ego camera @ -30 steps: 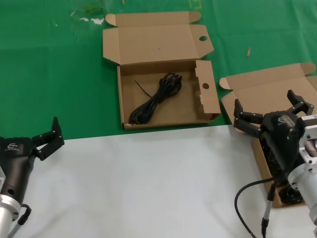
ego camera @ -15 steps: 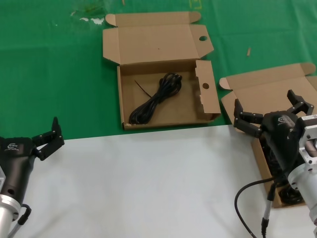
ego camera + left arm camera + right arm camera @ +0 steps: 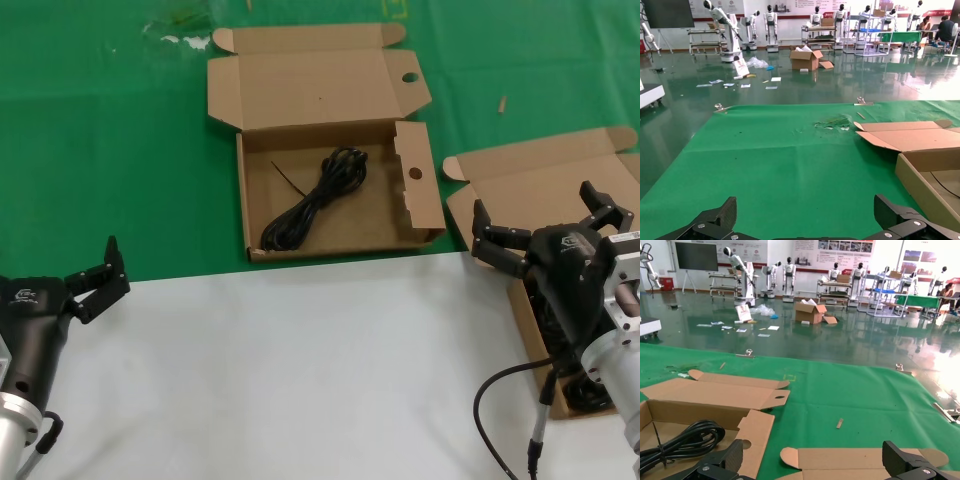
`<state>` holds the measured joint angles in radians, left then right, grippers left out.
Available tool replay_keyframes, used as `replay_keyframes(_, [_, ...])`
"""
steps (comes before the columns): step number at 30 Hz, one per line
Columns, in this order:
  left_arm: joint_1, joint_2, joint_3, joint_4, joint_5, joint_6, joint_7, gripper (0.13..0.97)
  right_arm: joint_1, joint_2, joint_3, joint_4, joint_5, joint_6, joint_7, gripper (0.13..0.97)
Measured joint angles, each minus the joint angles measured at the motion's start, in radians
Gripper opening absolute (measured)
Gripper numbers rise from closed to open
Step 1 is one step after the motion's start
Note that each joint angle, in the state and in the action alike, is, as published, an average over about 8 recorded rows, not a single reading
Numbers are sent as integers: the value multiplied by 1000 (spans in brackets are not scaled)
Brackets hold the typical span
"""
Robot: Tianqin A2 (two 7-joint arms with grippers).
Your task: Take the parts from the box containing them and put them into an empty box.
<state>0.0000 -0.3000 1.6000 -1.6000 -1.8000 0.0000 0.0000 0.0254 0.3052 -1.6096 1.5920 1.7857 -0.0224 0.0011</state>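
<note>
Change: none visible across the last second; both arms and both boxes in the same places as before.
Meaning for the task: a pause, by the look of it; next pick not yet begun.
Right gripper (image 3: 545, 228): fingers spread wide, empty, raised over the open lid of the plain-flapped box (image 3: 520, 185), at the right of the head view.
Left gripper (image 3: 98, 277): fingers apart, holding nothing, raised at the left over the white sheet (image 3: 290, 370).
Source box: the plain-flapped box, lid hinged open; black power cables (image 3: 550, 318) dimly visible inside, mostly hidden behind the right arm.
Destination box: holed-flap box (image 3: 300, 90), centre of the head view, close beside the source box; already holding one coiled black power cable (image 3: 315, 200), lying diagonally on its floor.
Progress, as a judgement: one part moved, more left in the source.
Next move, as a judgement: descent of the right gripper into the source box for another hank.
Surface: green cloth (image 3: 100, 150) under the destination box and the source box's lid, scuffed with pale marks at the far edge; white sheet nearer the robot.
Room: large hall with glossy dark floor, other robots on stands (image 3: 771, 22), shelving, a cardboard carton (image 3: 809, 312) and scattered papers on the floor.
</note>
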Motion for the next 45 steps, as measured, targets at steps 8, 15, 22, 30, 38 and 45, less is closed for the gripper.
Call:
replay_keyframes(8, [0,0,0,0,0,0,0,966,0,0,0,0,0,0,0,966])
replay_keyframes(15, [0,0,0,0,0,0,0,966,0,0,0,0,0,0,0,966])
replay_keyframes(22, [0,0,0,0,0,0,0,966,0,0,0,0,0,0,0,966])
replay_keyframes(30, [0,0,0,0,0,0,0,966,0,0,0,0,0,0,0,966])
replay_keyframes(38, [0,0,0,0,0,0,0,966,0,0,0,0,0,0,0,966])
replay_keyframes(45, [0,0,0,0,0,0,0,966,0,0,0,0,0,0,0,966])
